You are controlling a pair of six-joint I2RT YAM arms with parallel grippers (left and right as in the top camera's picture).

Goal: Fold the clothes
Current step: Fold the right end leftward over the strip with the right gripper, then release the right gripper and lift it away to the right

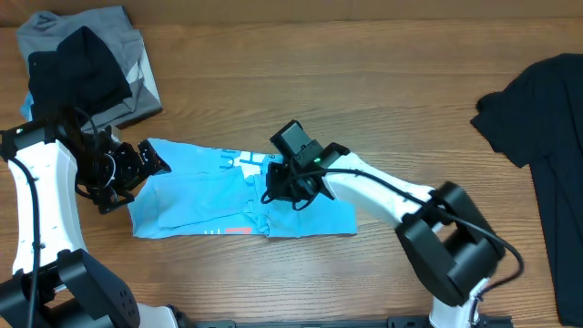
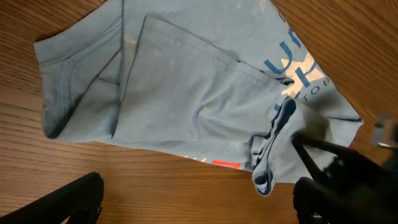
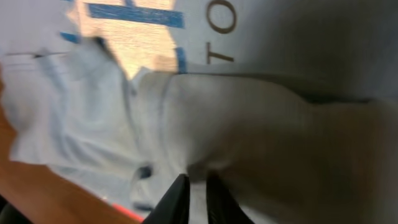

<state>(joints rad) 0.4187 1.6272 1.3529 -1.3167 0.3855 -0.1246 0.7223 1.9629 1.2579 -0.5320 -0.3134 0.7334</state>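
T-shirt (image 1: 196, 200) in light blue lies half-folded on the counter (image 1: 364, 73). Right gripper (image 1: 284, 189) is clenched on a raised fold of it; left gripper (image 1: 137, 178) is released, beside its left edge.

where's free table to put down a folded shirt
Widest bare wood: the back strip of table between the folded pile and the black T-shirt. Narrower: the front edge below the light blue T-shirt. Crowded at that shirt, where left gripper and right gripper work.
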